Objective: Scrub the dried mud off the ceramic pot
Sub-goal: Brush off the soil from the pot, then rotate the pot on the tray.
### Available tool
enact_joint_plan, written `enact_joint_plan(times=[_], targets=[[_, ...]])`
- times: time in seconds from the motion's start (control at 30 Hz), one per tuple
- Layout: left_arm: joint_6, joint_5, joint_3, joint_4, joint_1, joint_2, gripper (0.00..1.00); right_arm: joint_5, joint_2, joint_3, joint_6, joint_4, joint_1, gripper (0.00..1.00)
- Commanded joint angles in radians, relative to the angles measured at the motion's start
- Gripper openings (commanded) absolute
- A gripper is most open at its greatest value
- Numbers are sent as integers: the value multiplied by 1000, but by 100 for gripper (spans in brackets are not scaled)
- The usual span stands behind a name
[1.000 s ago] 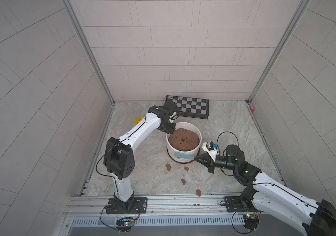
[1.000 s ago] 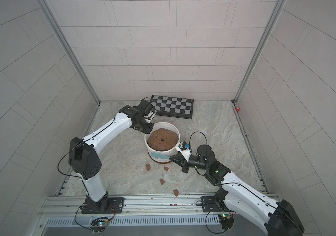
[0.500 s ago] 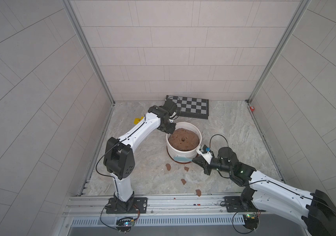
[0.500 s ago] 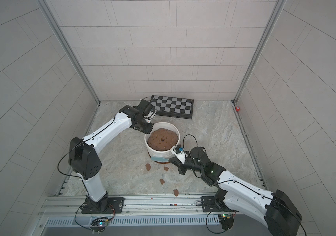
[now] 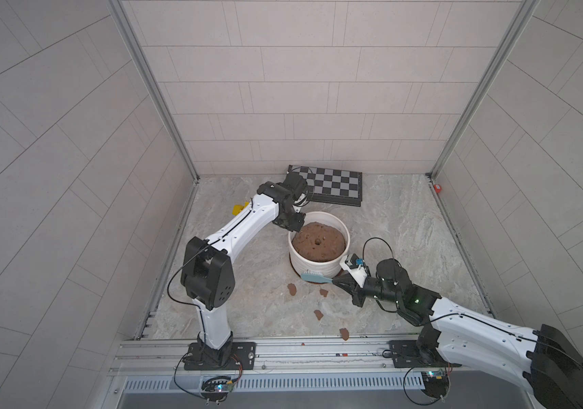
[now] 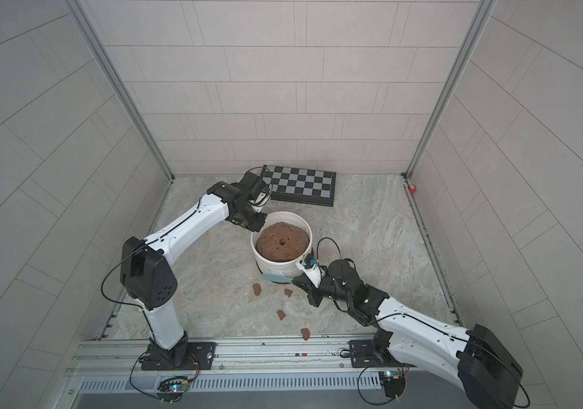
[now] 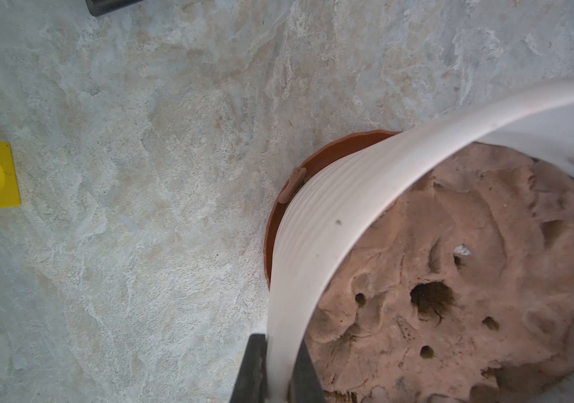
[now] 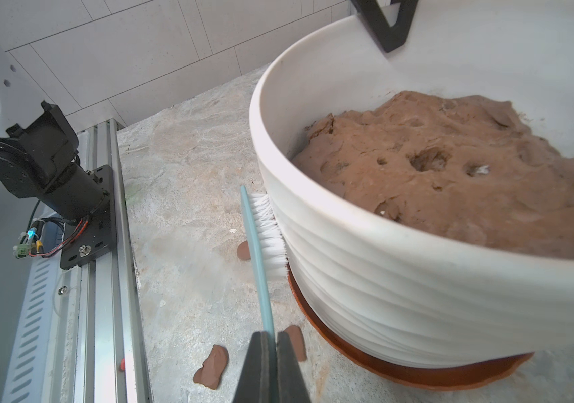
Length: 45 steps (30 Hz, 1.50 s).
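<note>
While both top views show dried mud chips (image 5: 292,289) at 6 o'clock of the ceramic pot (image 5: 318,263), the left wrist view has the left gripper (image 7: 278,349) pinching its rim. In the right wrist view the right gripper (image 8: 271,336) clamps the scrub brush (image 8: 255,244); hard strokes could break that pinch.

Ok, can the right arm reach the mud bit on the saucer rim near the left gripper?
Probably not directly: the mud bit sits on the saucer at the far side, and the ceramic pot stands between it and the right gripper holding the brush.
</note>
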<state>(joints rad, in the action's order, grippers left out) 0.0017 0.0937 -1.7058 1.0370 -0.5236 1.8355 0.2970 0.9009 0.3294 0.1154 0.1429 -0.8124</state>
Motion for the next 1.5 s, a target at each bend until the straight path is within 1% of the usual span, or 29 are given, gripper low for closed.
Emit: enact_joint_plan(times=[0.0, 0.17, 0.27, 0.37, 0.5, 0.67, 0.83, 1.03, 1.13, 1.23, 1.33, 1.47], targets=[[36, -94, -24, 35, 7, 24, 0, -24, -44, -44, 55, -31, 0, 0], [41, -107, -35, 35, 21, 25, 0, 84, -137, -47, 80, -46, -1, 0], [40, -107, -32, 34, 23, 33, 0, 139, -164, -38, 97, -38, 0, 0], [40, -106, -32, 34, 25, 40, 0, 153, -179, -20, 105, -20, 0, 0], [46, -106, -32, 31, 28, 43, 0, 127, -175, 13, 85, -39, 0, 0], [62, -125, -42, 33, 36, 55, 0, 17, -116, 40, 54, -60, 2, 0], [101, -146, -51, 41, 44, 70, 0, -51, -53, 22, 39, -7, 4, 0], [175, -172, -74, 67, 50, 91, 0, -47, 22, -4, 48, 22, 4, 0], [252, -169, -90, 89, 56, 109, 0, -5, 44, -13, 62, 22, 4, 0], [356, -196, -117, 115, 60, 133, 0, 116, 44, 0, 57, 2, 4, 0], [423, -197, -143, 134, 62, 153, 0, 219, 0, 6, 65, 4, 4, 0], [489, -213, -180, 142, 62, 172, 0, 306, -61, 19, 66, -14, 13, 0]])
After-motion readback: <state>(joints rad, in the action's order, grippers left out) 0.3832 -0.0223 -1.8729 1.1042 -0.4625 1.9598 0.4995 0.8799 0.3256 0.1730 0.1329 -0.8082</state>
